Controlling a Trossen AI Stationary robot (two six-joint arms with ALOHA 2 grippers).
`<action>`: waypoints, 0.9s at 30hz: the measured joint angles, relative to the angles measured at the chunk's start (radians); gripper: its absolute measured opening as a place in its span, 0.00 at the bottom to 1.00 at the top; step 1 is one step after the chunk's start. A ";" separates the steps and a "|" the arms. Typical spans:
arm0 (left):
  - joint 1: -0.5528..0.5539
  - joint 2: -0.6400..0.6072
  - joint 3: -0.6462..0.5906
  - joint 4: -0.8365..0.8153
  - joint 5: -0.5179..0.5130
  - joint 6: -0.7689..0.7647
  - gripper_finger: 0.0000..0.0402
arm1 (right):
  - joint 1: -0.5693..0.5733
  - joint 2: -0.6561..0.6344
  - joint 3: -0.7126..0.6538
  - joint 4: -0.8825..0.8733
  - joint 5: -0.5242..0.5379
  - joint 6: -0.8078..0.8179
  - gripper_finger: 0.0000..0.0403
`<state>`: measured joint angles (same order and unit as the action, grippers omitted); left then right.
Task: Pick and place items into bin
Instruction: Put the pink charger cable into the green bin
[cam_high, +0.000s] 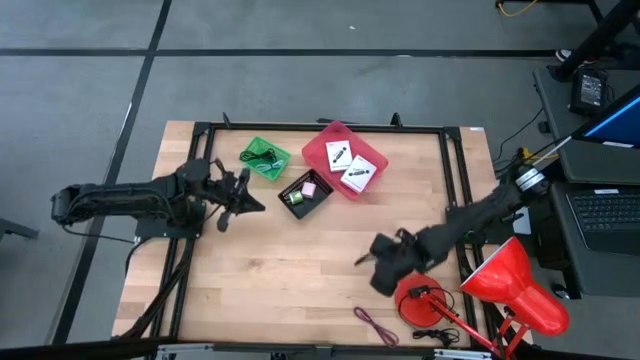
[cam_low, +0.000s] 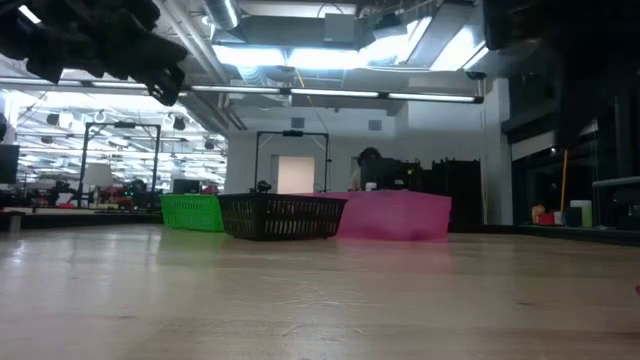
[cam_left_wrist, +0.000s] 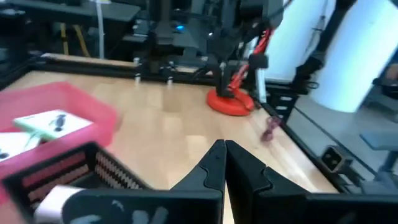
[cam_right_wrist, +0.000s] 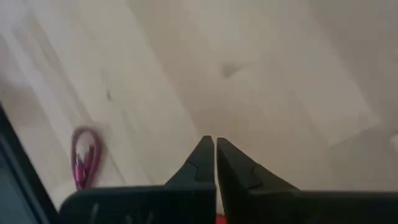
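Three bins stand at the table's far middle: a green bin (cam_high: 265, 158) with a dark cord in it, a black bin (cam_high: 305, 193) with a tiny pink cube (cam_high: 309, 188), and a pink bin (cam_high: 345, 158) with two white cards (cam_high: 349, 165) lying flat inside. A thin maroon cord (cam_high: 375, 325) lies on the wood near the near edge, also in the right wrist view (cam_right_wrist: 86, 163). My left gripper (cam_high: 245, 200) hovers shut just left of the black bin (cam_left_wrist: 93, 168). My right gripper (cam_high: 365, 257) is shut and empty over bare wood, up and left of the cord.
A red desk lamp stands at the near right corner, its round base (cam_high: 420, 300) close to my right gripper and its shade (cam_high: 515, 285) beyond. A black frame (cam_high: 455, 180) runs around the table. Bare wood (cam_high: 290, 280) lies across the near middle.
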<state>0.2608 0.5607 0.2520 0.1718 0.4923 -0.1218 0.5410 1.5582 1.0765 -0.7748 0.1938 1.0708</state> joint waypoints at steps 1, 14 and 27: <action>-0.015 0.000 0.000 0.010 -0.001 -0.003 0.00 | 0.017 0.022 0.012 -0.003 -0.001 0.005 0.00; -0.151 0.004 0.000 0.082 -0.004 0.029 0.01 | 0.163 0.346 0.497 -0.332 0.000 0.120 0.00; -0.164 0.004 0.000 0.094 -0.004 -0.011 0.01 | 0.301 0.539 0.787 -0.418 -0.010 0.289 0.00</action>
<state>0.0967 0.5648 0.2520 0.2661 0.4881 -0.1325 0.8423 2.0971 1.8635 -1.1931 0.1835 1.3598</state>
